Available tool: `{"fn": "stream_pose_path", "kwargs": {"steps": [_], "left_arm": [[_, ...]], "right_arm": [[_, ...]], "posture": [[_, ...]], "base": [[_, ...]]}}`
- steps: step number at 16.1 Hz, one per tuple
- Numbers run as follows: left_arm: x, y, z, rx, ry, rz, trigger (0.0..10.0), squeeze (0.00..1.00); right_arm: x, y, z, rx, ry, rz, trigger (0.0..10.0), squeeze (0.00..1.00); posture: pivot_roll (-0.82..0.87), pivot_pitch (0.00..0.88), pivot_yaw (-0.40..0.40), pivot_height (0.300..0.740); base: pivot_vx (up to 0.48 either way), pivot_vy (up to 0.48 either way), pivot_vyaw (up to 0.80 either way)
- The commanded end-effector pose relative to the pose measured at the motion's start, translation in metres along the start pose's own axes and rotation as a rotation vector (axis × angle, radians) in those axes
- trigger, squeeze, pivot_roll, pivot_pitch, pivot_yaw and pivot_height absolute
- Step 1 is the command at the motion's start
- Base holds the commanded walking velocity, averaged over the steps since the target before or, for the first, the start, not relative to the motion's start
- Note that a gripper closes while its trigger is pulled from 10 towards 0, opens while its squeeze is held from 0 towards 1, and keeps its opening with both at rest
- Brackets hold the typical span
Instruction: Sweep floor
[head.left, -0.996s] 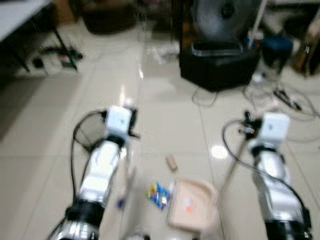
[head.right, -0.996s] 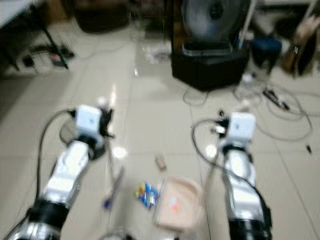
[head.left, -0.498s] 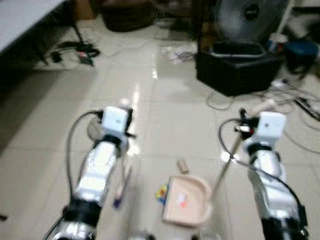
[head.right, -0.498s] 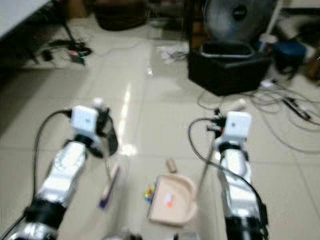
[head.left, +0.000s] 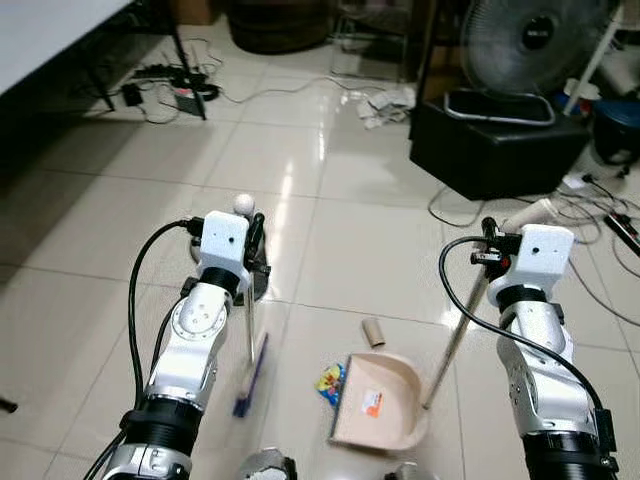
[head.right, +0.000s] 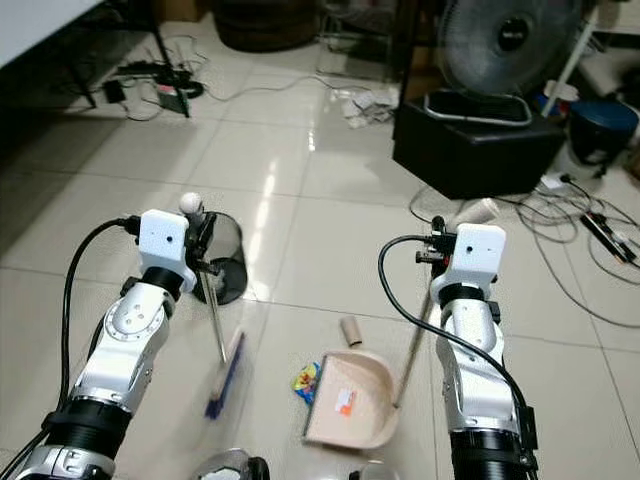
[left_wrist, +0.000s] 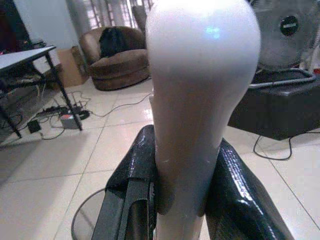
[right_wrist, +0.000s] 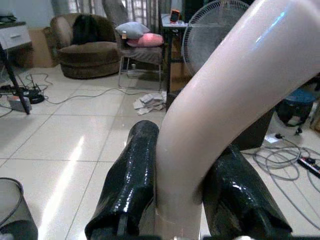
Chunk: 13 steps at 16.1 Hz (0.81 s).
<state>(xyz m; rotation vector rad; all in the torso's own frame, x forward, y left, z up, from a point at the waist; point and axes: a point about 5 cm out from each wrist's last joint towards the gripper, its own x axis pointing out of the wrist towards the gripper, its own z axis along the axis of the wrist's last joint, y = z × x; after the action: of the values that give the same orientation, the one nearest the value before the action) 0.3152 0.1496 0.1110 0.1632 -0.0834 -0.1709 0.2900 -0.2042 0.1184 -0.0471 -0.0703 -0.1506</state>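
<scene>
Left eye view: the picture is sharp now where it was blurred half a second ago, and the whole scene has shifted, so the head has steadied while the dustpan has moved left towards the wrapper. Taking the dustpan (head.left: 378, 401) as landmark, the colourful wrapper (head.left: 329, 380) lies touching its left edge, the cardboard tube (head.left: 372, 331) just beyond its far side, and the broom (head.left: 250, 362) stands near on its left with the bristles down. I judge the wrapper is lined up for a short push into the pan.

Right eye view: a small wire bin (head.right: 224, 270) stands well beyond the dustpan on the left.

Left wrist view: the left gripper (left_wrist: 186, 200) is clenched on the broom's white handle.

Right wrist view: the right gripper (right_wrist: 181, 197) grasps the dustpan's pale handle.
</scene>
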Motion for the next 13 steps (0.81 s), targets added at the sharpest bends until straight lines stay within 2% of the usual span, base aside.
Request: {"fn": "stream_pose_path", "kwargs": {"steps": [1,7,11,13], "left_arm": [[0.001,0.004,0.001,0.005,-0.003,0.014,10.0,0.0],[0.003,0.006,-0.014,-0.017,0.045,0.035,10.0,0.0],[0.012,0.005,-0.015,-0.005,0.041,0.02,10.0,0.0],[0.017,0.002,-0.011,-0.014,0.011,0.012,10.0,0.0]], "right_arm": [[-0.001,-0.005,0.005,-0.002,-0.044,-0.02,10.0,0.0],[0.001,-0.017,-0.011,-0.064,-0.01,-0.019,10.0,0.0],[0.015,-0.03,-0.017,-0.159,-0.02,-0.045,10.0,0.0],[0.023,-0.029,-0.013,-0.186,-0.06,-0.042,10.0,0.0]], "posture": [[0.0,0.096,0.05,0.74],[0.0,0.129,0.053,0.74],[0.02,0.173,0.057,0.74],[0.01,0.185,0.058,0.74]], "base": [[0.0,0.0,0.0],[0.0,0.0,0.0],[0.0,0.0,0.0],[0.0,0.0,0.0]]}}
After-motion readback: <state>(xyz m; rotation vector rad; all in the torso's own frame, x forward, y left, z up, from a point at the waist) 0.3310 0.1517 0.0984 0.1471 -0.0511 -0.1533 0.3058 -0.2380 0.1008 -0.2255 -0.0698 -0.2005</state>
